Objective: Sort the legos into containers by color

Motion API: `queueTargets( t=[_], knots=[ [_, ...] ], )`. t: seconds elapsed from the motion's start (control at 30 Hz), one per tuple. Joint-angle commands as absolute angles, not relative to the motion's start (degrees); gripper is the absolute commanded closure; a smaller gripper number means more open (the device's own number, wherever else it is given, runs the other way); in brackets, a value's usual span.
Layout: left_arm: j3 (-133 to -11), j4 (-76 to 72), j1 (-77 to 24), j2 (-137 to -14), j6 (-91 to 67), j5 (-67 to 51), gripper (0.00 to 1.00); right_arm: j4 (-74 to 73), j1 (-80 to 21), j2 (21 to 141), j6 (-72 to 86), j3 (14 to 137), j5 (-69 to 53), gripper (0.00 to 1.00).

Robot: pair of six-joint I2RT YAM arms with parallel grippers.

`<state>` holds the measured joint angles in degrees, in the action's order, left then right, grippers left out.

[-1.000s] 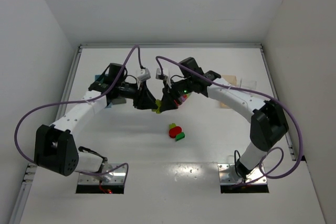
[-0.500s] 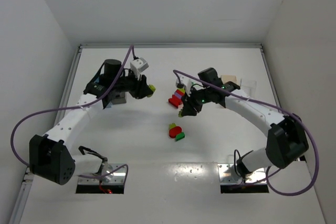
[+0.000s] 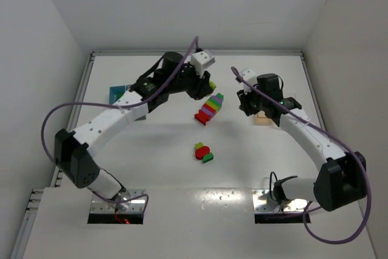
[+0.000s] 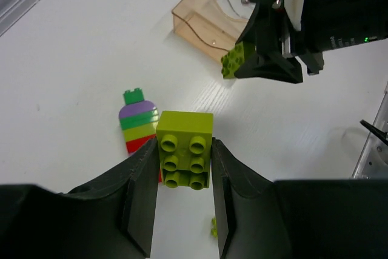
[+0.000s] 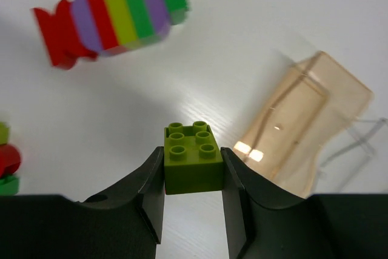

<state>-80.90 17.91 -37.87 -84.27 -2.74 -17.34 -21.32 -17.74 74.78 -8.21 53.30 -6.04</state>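
Right wrist view: the right tool (image 5: 193, 171) squeezes a green brick (image 5: 191, 150) above the surface (image 5: 273, 28). The orange box (image 5: 303, 125) sits at 2 o'clock. I think it should move over that box, go low, then let go. The left tool (image 4: 183, 171) squeezes a second green brick (image 4: 185, 147), so keep the two apart.
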Motion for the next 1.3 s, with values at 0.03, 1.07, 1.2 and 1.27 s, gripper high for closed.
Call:
queueTargets(
  t=[0.03, 1.07, 1.2, 1.27],
  knots=[
    [-90.16, 18.46, -42.61, -91.74, -5.36, -15.38, 1.0, -16.17, -12.94, 69.88, -4.92, 52.04, 3.86, 0.99],
    [-108.81, 11.08, -45.53, -112.94, -10.72, -20.21, 1.0, -15.29, 21.09, 86.04, -2.37, 53.96, -15.29, 0.99],
    [-107.67, 9.85, -45.53, -113.47, -11.87, -20.74, 1.0, -14.68, 21.09, 88.15, -2.37, 55.28, -15.29, 0.93],
    [-107.06, 9.23, -45.53, -113.47, -11.87, -20.74, 1.0, -14.68, 21.09, 88.95, -2.9, 56.33, -15.29, 0.87]
  ],
)
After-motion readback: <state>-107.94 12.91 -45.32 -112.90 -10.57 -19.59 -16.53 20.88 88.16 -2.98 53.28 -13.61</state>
